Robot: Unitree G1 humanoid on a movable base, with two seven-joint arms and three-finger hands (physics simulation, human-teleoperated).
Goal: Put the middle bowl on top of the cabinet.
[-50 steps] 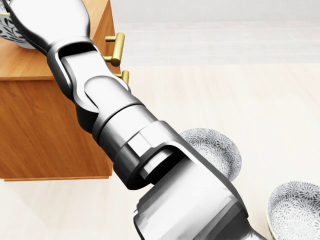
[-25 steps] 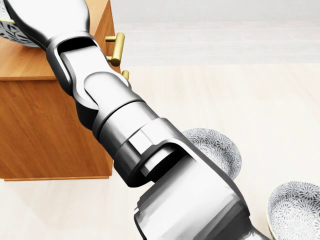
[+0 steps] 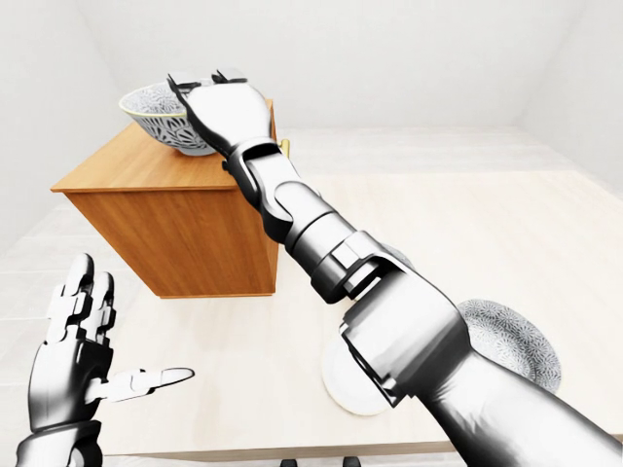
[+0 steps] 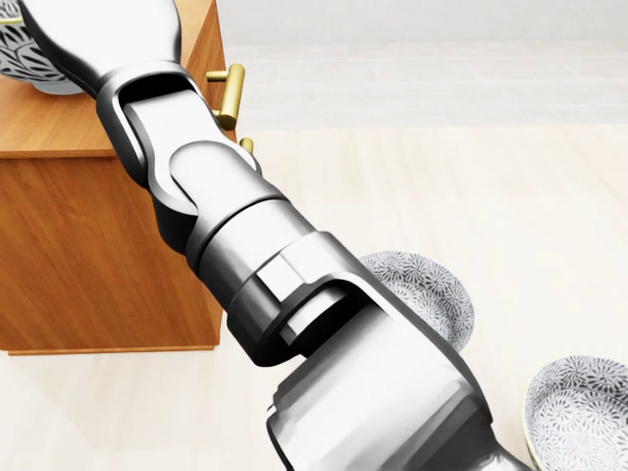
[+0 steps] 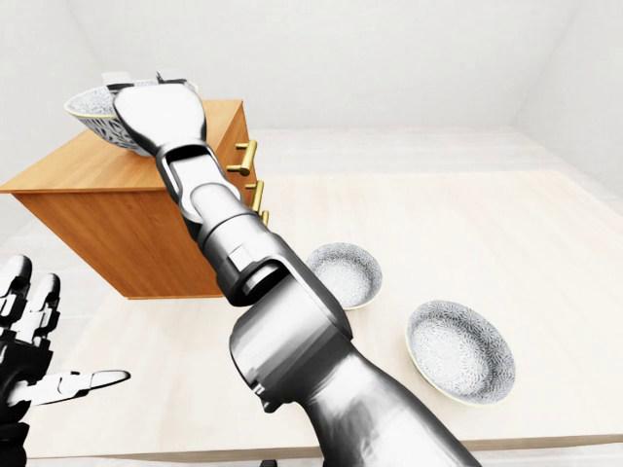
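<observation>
The patterned middle bowl [image 3: 154, 109] is at the far left part of the wooden cabinet's top [image 3: 136, 167], tilted a little, its foot at or just above the wood. My right hand [image 3: 202, 82] reaches across the cabinet, and its dark fingertips [image 3: 181, 84] hook over the bowl's near rim, shut on it. The long silver right arm [image 4: 294, 294] fills the head view, where only a sliver of the bowl [image 4: 18, 47] shows at the top left. My left hand [image 3: 92, 336] hangs low at the left with its fingers spread, holding nothing.
Two more patterned bowls [image 5: 343, 272] [image 5: 459, 350] sit on the pale table [image 5: 467, 233], right of the arm. Brass drawer handles [image 5: 245, 156] stick out from the cabinet's right face. White walls close the room behind.
In the head view my right arm has slid slightly rightward and farther over the cabinet. The bowl has shifted a little rightward.
</observation>
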